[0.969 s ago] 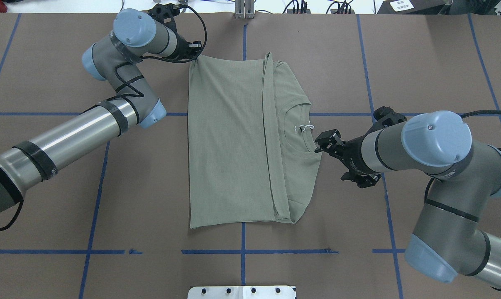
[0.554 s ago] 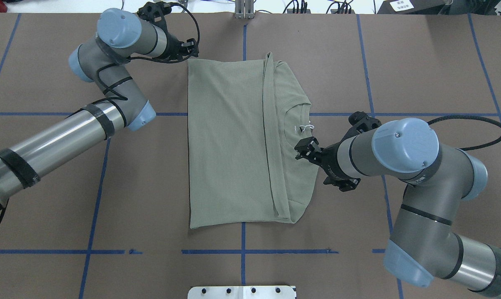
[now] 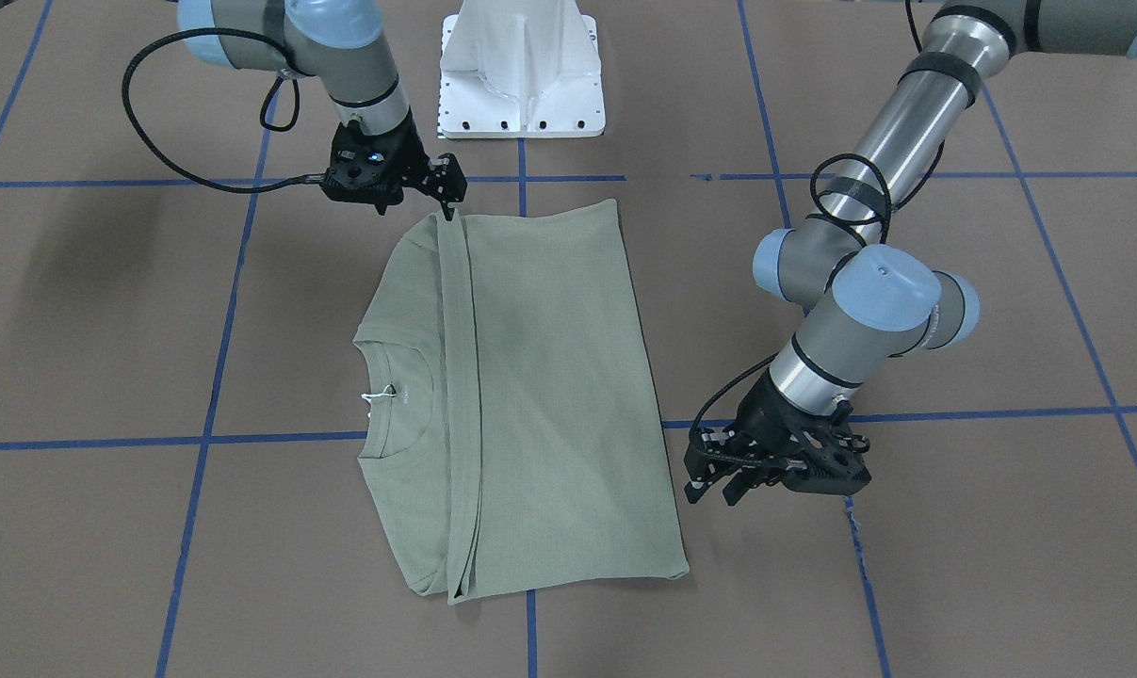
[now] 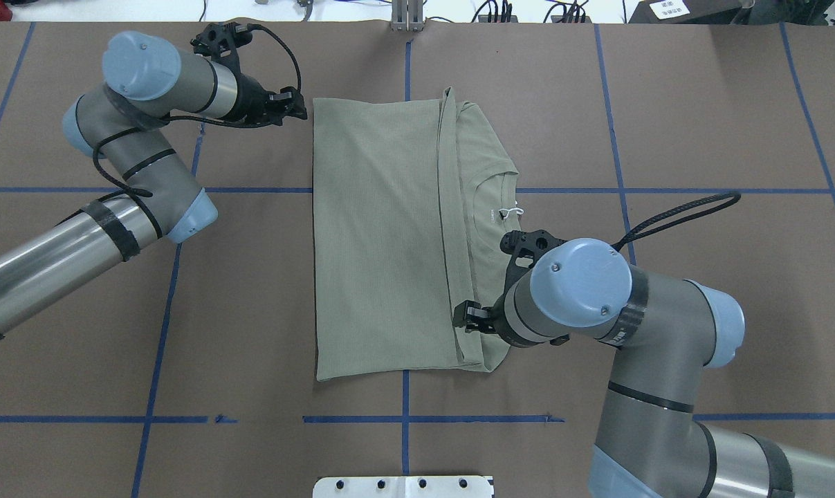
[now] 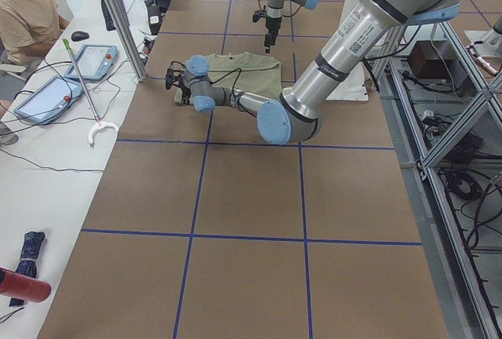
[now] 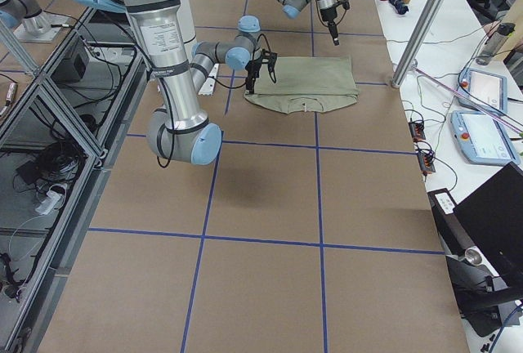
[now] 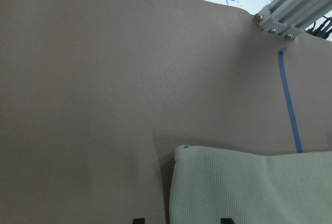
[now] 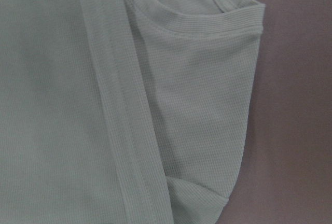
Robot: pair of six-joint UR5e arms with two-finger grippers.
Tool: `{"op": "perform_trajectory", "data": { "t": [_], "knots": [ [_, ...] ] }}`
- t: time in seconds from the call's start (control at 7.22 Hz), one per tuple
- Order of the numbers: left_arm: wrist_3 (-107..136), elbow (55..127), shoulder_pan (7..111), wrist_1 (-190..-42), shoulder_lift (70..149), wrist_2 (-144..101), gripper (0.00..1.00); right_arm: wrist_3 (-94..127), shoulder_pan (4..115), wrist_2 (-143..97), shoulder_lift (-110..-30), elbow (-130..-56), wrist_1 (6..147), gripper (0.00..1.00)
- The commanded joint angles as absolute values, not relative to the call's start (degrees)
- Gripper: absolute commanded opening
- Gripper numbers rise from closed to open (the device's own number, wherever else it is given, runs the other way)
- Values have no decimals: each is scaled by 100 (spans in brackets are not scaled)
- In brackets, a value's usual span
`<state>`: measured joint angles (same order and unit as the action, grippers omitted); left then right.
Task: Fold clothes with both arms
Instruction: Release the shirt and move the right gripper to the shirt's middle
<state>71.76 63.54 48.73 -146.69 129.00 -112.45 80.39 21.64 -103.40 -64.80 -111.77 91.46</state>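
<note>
The sage-green shirt [image 4: 382,235] lies flat on the brown table, folded lengthwise, with its collar and white label [image 4: 503,213] toward the right; it also shows in the front view [image 3: 549,395]. My left gripper [image 4: 299,107] is open and empty, just left of the shirt's far left corner, low over the table [image 3: 714,490]. The left wrist view shows its fingertips [image 7: 137,220] apart, with that corner [image 7: 181,151] ahead of them. My right gripper [image 4: 461,317] hovers over the shirt's near right part by the fold line, open [image 3: 447,193]. The right wrist view shows cloth and bare table.
The white base pedestal [image 3: 521,66] stands at the table's near edge [image 4: 403,486]. An aluminium post [image 4: 407,14] stands at the far edge. Blue tape lines [image 4: 403,418] cross the brown table. An operator [image 5: 27,9] sits beyond the far edge.
My left gripper has drawn away leftward from the shirt's far left corner. My right gripper has moved from beside the collar to over the shirt's near right part.
</note>
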Motion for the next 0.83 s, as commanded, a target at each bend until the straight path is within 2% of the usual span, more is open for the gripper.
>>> {"op": "perform_trajectory", "data": {
  "t": [0.0,0.28,0.55,0.69],
  "knots": [
    [7321,6907,4878,-14651,12481,-11320,58,6179,2039,-10143,-6065,-10996,9869,91],
    [7356,6891,4834,-14651,12463,-11329,58,4936,1864,-9634,-5907,-10750,10062,63],
    [7715,7022,4825,-14660,12262,-11338,58,4318,1549,-9126,-5617,-10679,10466,53],
    [7743,7057,4825,-14695,12139,-11416,58,4159,1408,-8949,-5573,-10653,10476,53]
  ]
}}
